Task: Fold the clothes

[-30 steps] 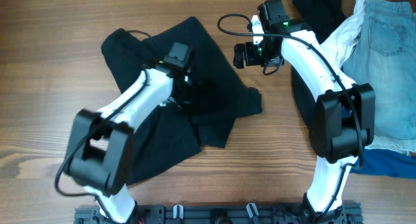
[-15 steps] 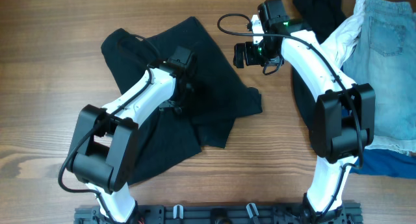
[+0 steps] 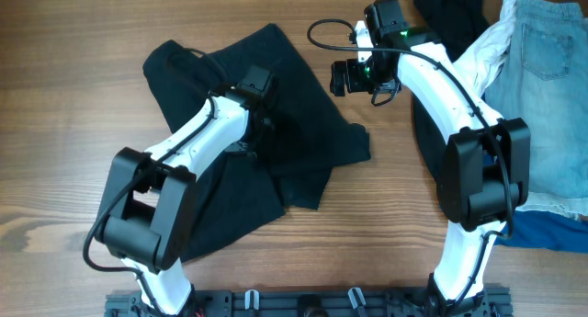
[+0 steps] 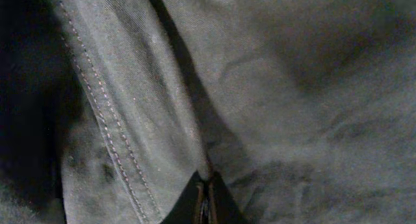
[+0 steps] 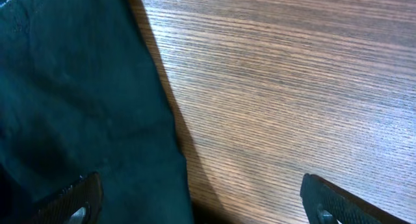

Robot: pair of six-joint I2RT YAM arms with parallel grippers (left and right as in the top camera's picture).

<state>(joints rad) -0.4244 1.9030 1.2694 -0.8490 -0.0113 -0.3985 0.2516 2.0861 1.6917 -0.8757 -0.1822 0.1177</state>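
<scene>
The black garment [image 3: 303, 124] lies crumpled and spread over the left-middle of the table. My left gripper [image 3: 259, 141] presses down into its middle. In the left wrist view the cloth [image 4: 292, 87] fills the frame, with a stitched hem [image 4: 97, 100] running down the left. There the left gripper [image 4: 207, 197] is shut, with a raised fold of the cloth pinched between its tips. My right gripper [image 3: 354, 78] hovers by the garment's upper right edge. In the right wrist view it [image 5: 201, 204] stands open, one finger over the black cloth [image 5: 78, 87], the other over bare wood.
A pile of other clothes sits at the right edge of the table: a black piece [image 3: 450, 9], white cloth [image 3: 487, 46], light denim [image 3: 551, 78] and bright blue fabric [image 3: 547, 230]. The wooden table [image 3: 73, 170] shows around the garment.
My left gripper has closed on a fold of the black garment after shifting slightly toward me. The right arm has stayed where it was.
</scene>
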